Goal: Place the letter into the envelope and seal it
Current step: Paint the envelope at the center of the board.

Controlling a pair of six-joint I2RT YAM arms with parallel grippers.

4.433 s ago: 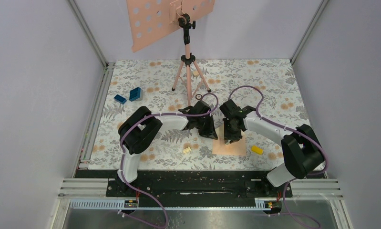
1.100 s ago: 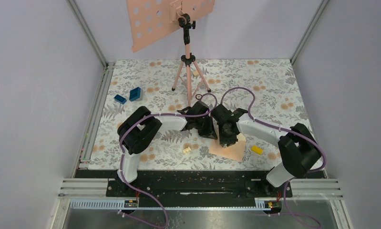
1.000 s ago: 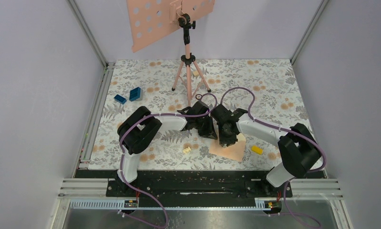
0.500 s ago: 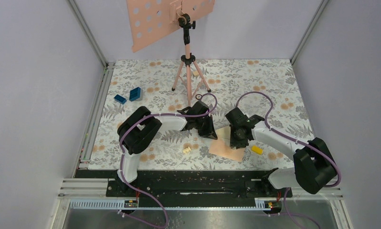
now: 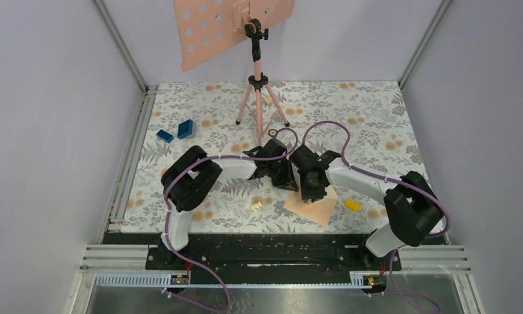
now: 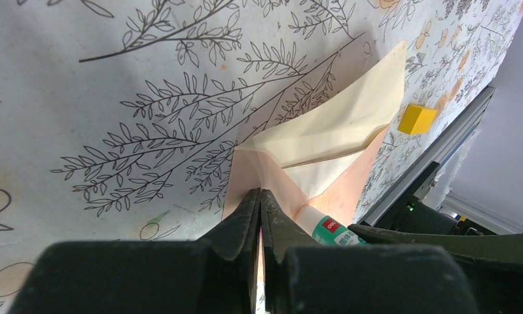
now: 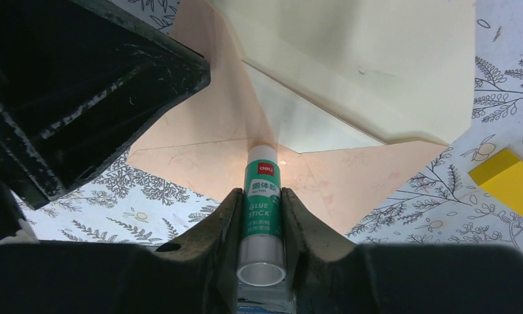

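The peach envelope point(image 5: 316, 209) lies on the floral mat in front of both arms. My left gripper point(image 6: 259, 196) is shut on its near left edge point(image 6: 245, 171), a thin pink strip between the fingers. My right gripper point(image 7: 262, 206) is shut on a green glue stick point(image 7: 264, 190), whose tip rests on the envelope point(image 7: 350, 176) where peach meets cream. A cream folded sheet point(image 7: 350, 65) stands up from the envelope's mouth. I cannot tell whether it is the letter or the flap's inner face. In the top view the right gripper point(image 5: 309, 191) hides that spot.
A yellow block point(image 5: 353, 205) lies just right of the envelope, a small cream lump point(image 5: 256, 205) to its left. A pink tripod point(image 5: 258, 98) carrying a perforated plate stands behind the arms. Two blue blocks point(image 5: 185, 128) sit far left. The left gripper's black body point(image 7: 82, 85) crowds the right wrist view.
Half a second ago the right arm was a little further right, at the envelope's right edge. It has shifted a little left over the envelope with the glue stick. The left arm has stayed put.
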